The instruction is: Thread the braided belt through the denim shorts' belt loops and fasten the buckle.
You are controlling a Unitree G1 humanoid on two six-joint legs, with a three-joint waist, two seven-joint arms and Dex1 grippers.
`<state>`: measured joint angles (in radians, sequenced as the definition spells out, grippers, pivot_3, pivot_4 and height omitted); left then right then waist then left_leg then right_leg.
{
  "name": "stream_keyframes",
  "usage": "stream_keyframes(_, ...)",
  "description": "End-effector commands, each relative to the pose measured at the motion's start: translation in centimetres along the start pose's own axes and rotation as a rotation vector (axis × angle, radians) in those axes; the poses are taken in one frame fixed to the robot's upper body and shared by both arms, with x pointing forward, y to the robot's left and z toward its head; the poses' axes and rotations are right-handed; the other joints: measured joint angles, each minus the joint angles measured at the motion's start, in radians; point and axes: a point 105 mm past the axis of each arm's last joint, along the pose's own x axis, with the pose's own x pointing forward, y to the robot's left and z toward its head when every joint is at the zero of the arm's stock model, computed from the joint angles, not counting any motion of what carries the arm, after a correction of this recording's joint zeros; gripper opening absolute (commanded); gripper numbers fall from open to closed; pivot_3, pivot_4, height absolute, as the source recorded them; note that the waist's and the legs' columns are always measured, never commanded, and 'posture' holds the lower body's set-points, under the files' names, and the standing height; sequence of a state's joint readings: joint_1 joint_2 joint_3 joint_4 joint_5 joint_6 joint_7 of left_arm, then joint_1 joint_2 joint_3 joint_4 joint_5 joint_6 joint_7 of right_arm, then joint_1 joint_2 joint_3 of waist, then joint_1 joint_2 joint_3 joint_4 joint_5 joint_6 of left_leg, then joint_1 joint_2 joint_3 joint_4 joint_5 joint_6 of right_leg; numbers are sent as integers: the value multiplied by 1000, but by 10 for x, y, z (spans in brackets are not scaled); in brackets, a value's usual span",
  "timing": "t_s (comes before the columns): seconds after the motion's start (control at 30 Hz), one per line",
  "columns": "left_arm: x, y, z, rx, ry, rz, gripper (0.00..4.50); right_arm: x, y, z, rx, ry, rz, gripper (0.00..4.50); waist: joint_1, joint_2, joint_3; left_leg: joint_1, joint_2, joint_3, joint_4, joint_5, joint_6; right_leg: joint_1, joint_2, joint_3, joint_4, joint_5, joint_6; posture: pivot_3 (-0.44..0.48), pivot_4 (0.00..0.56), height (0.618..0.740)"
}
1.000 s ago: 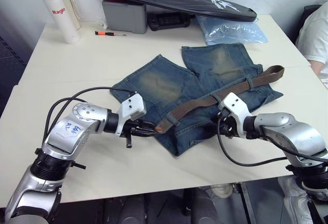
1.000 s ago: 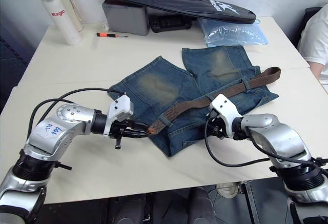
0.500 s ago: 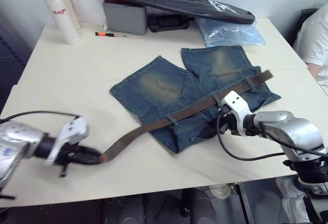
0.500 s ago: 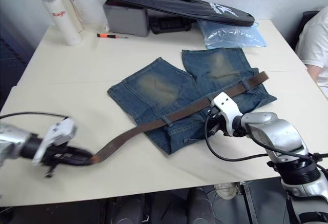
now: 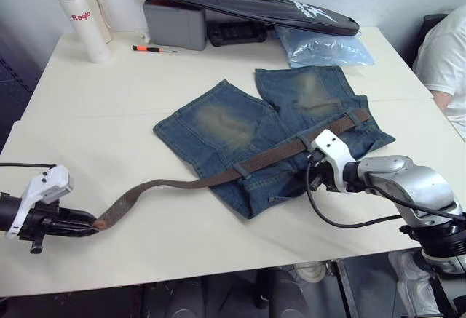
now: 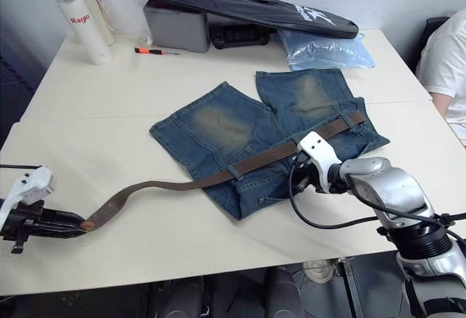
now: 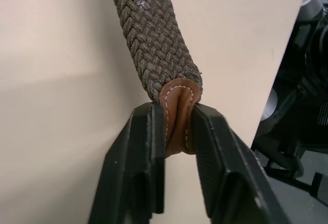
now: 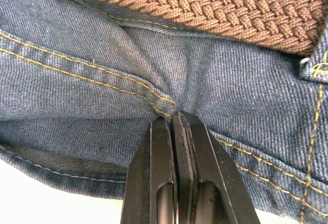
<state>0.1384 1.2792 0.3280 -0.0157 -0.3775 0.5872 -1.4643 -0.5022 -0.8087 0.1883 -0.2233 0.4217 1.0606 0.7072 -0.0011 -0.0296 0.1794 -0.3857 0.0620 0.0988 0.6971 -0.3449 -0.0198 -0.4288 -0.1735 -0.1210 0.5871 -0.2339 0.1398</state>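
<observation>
The table [image 5: 109, 100] carries the denim shorts [image 5: 240, 125], spread flat near its middle with the two legs pointing away from me and the waistband toward me. The braided belt [image 5: 218, 178] lies along that waistband, passing under the belt loops [image 5: 243, 170], and then runs off the shorts to my left across the bare tabletop. I cannot make out the buckle.

My right arm reaches in from the right, forearm low over the table edge, wrist turned inward to the waistband. My right gripper [image 8: 174, 124] is pinched closed on a fold of denim just below the belt; the right wrist view shows the two black fingers [image 8: 159, 172] pressed together with the cloth bunched between them.

My left arm is stretched far out to my left, low over the table near its front edge. My left gripper [image 7: 177, 131] clamps the belt's tan leather tip [image 7: 177, 114], which is folded between the fingers [image 7: 138, 167].

At the far edge stand a white bottle [image 5: 79, 14], a grey case [image 5: 175, 23] and a black bag [image 5: 240, 1].
</observation>
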Motion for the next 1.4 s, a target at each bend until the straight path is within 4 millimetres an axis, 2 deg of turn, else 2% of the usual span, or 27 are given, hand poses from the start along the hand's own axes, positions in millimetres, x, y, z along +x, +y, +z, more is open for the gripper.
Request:
stream_keyframes(0.03, -17, 19, 10, -43, -11, 101, 2667, -2, -5, -19, 45, 76, -17, 0, 0, 0, 0, 0, 2, 0, 0, 0, -1, 0, 2, 0, 1, 0, -1, 0, 150, 740)
stream_keyframes(0.17, -27, 29, 25, -30, -70, 153, 4019, -11, 1, -4, 9, 11, 41, 0, 5, 2, 1, 0, 3, 0, 0, 0, -2, -1, 3, 0, 1, -1, -2, 0, 150, 740)
stream_keyframes(0.2, -29, 31, 27, -27, -78, 161, 4481, -12, 3, -2, 4, -1, 55, 0, 7, 4, 2, 0, 3, 1, 0, 0, -2, -1, 3, 0, 1, -1, -2, 0, 150, 740)
stream_keyframes(0.37, -53, 47, 45, -2, -159, 276, 4481, -28, 17, 19, -69, -88, 173, 0, 2, 8, 5, -3, 3, 5, -3, -1, -2, -9, 3, 1, 2, -1, -2, 0, 150, 740)
stream_keyframes(0.43, -56, 51, 49, 2, -176, 300, 4481, -31, 20, 23, -83, -103, 196, 0, 0, 8, 5, -4, 3, 8, -5, 0, -3, -12, 3, 1, 3, -1, -2, 0, 150, 740)
stream_keyframes(0.5, -50, 46, 58, 19, -207, 255, 4481, -33, 22, 25, -102, -113, 219, 0, -4, 8, 5, -3, 3, 11, -6, 0, -3, -14, 3, 1, 3, -1, -2, 0, 150, 740)
stream_keyframes(0.63, -25, 8, 87, 142, -296, 28, 4481, -43, 28, 27, -143, -117, 259, 0, -3, 9, 5, -3, 4, 16, -6, -1, -2, -16, 3, 3, 3, -1, -2, 0, 150, 740)
stream_keyframes(0.8, 0, -26, 107, 215, -314, -155, 4481, -63, 29, 29, -156, -104, 264, 0, 0, 9, 6, -3, 5, 17, -6, -1, -3, -17, 3, 4, 3, -1, -2, 0, 150, 740)
stream_keyframes(0.97, 23, -42, 123, 277, -317, -234, 4481, -72, 28, 32, -139, -112, 246, 0, 1, 9, 6, -2, 5, 17, -5, -1, -3, -17, 3, 5, 4, -1, -2, 0, 150, 740)
stream_keyframes(1.1, 29, -43, 132, 302, -324, -250, 4481, -66, 33, 32, -100, -125, 249, 0, 2, 9, 6, -2, 4, 18, -5, -1, -3, -17, 3, 5, 4, -1, -2, 0, 150, 740)
stream_keyframes(1.23, 29, -41, 134, 319, -311, -251, 4500, -62, 41, 34, -74, -142, 276, 1329, -1, 9, 6, -2, 4, 18, -5, -1, -3, -17, 3, 5, 4, -1, -2, 0, 150, 740)
stream_keyframes(1.33, 27, -42, 135, 326, -309, -255, 4500, -62, 45, 36, -72, -154, 286, 2731, 1, 9, 6, -2, 4, 18, -5, -1, -3, -17, 3, 5, 4, -1, -2, 0, 150, 740)
stream_keyframes(1.4, 29, -43, 139, 352, -320, -260, 4500, -71, 47, 36, -77, -143, 304, 3821, 1, 9, 6, -2, 4, 18, -4, -2, -3, -17, 3, 5, 4, -1, -2, 0, 150, 740)
